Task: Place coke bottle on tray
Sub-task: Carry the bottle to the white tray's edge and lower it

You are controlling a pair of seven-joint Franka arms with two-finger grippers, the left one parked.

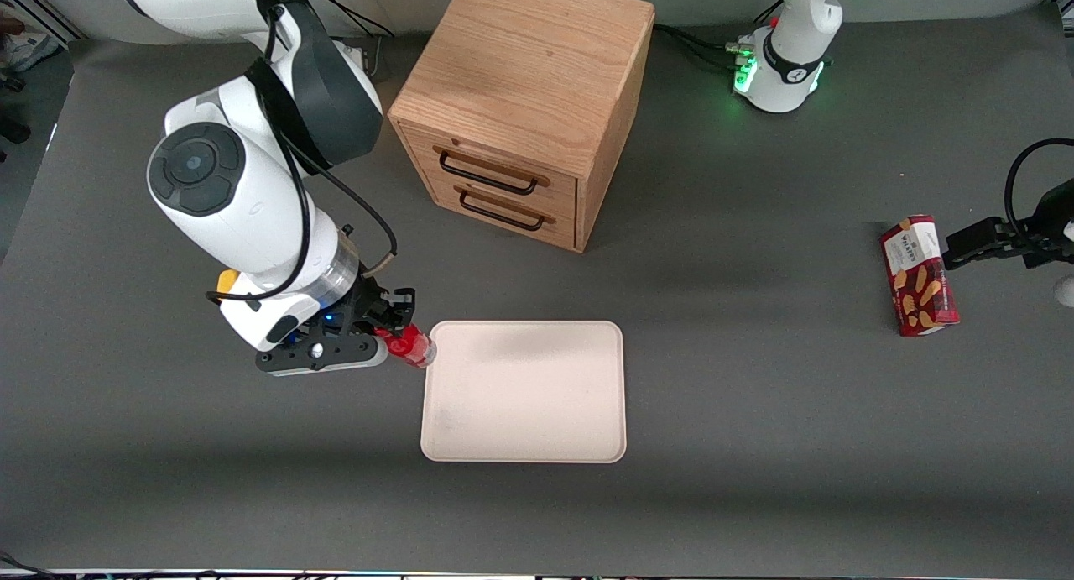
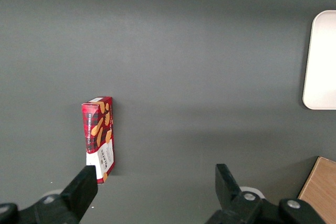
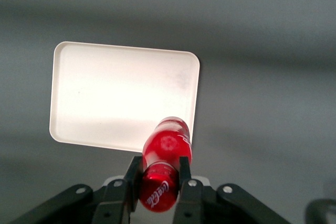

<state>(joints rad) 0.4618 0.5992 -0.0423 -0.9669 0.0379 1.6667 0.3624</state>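
Clamped between the two fingers of the pincer (image 3: 159, 177), the coke bottle (image 3: 164, 160) is held upright above the corner of the tray (image 1: 537, 429) toward the working arm's end of the desk (image 1: 755, 479). The wooden two-drawer cabinet (image 1: 520, 101) is seen farther from the front camera than the tray, and a red biscuit box (image 1: 919, 275) is found toward the parked arm's end.

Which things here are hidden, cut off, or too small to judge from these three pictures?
- Coke bottle, front view: the gripper shut on it covers most of its body; whether it is over the tray rim or beside it is unclear.
- Coke bottle, right wrist view: its sides are partly covered by the fingers.
- Biscuit box: print too small to read.
- Cabinet: drawers closed, contents hidden.
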